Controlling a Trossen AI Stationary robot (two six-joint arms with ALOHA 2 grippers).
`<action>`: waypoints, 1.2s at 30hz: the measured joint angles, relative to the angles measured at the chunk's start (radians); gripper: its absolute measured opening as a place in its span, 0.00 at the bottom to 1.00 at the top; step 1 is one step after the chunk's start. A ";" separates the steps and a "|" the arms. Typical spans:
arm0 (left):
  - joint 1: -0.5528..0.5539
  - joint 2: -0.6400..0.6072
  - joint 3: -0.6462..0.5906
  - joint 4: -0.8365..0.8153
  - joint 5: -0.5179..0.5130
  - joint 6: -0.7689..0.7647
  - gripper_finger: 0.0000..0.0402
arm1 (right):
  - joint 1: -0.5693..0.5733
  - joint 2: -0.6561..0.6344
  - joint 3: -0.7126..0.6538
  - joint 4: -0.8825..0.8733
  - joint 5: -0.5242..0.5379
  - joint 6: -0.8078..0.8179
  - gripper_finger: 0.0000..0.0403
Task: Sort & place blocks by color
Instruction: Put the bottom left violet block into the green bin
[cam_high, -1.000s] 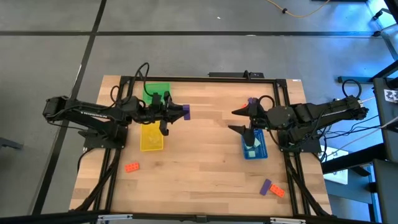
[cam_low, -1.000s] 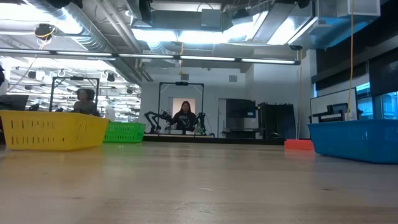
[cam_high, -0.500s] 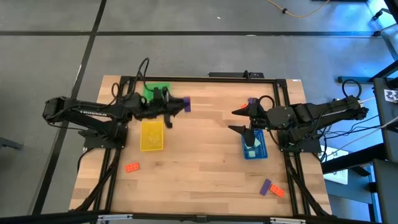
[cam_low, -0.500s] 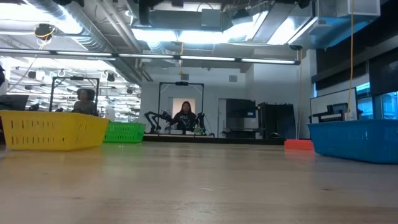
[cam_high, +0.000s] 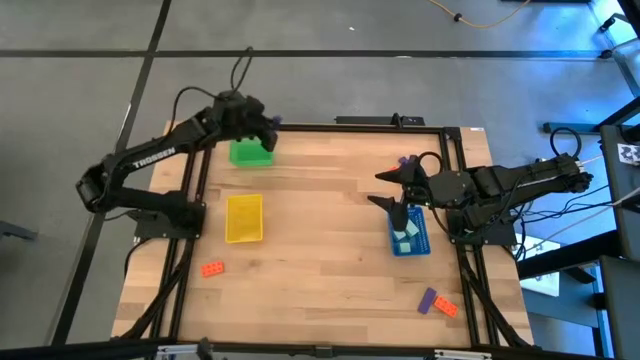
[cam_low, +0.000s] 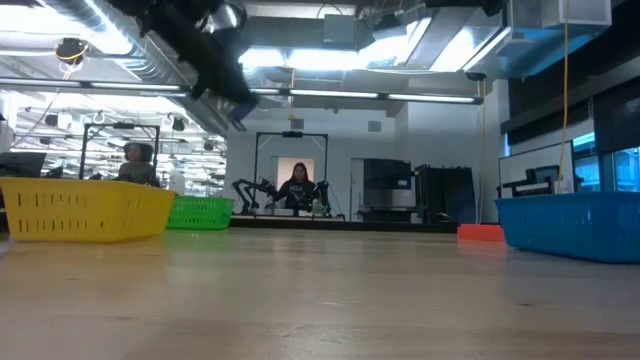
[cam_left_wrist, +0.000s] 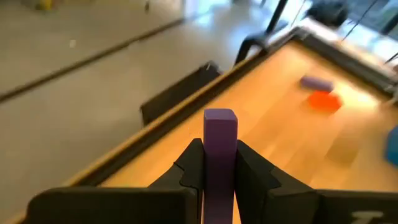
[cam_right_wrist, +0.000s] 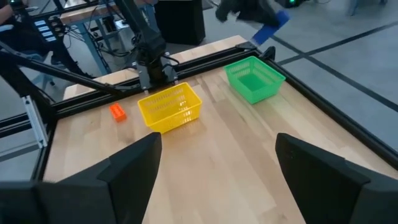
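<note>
From my remote station I see the wooden table (cam_high: 320, 230) under both arms, and I place everything else by the yellow tray (cam_high: 244, 218) sitting on its left half.

The left arm (cam_high: 150, 165) reaches up and away from the yellow tray, carrying the left gripper (cam_high: 262, 122) over the far table edge, just past the green tray (cam_high: 250, 153), which sits beyond the yellow one. Its fingers (cam_left_wrist: 252, 177) are closed tight on a purple block (cam_left_wrist: 219, 158) standing upright between them, top clear of the fingertips.

The right arm (cam_high: 510, 190) waits well across the table from the yellow tray. The right gripper (cam_high: 393, 191) hangs with its fingers (cam_right_wrist: 134, 168) spread wide and nothing between them, at the far end of the blue tray (cam_high: 409, 232).

The blue tray lies about level with the yellow tray on the opposite half and holds light teal blocks (cam_high: 404, 238).

On the bare wood, an orange-red block (cam_high: 212, 268) lies near the yellow tray on its front-left side. Well apart from it, toward the front right corner, a second purple block (cam_high: 427, 299) touches another orange-red block (cam_high: 446, 307). A third purple block (cam_high: 405, 162) sits by the far right, just behind the right gripper.

In the low view a person (cam_low: 297, 187) sits in the room behind the table.
</note>
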 joint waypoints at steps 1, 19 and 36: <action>0.012 -0.001 -0.013 0.001 0.000 0.000 0.11 | 0.000 0.000 0.000 0.001 0.001 0.001 0.79; 0.066 -0.012 -0.218 0.032 -0.202 -0.113 0.11 | 0.000 0.000 0.000 0.001 0.030 0.026 0.79; 0.217 0.214 -0.150 -0.114 -0.244 -0.356 0.11 | 0.000 0.000 0.000 0.000 0.031 0.077 0.79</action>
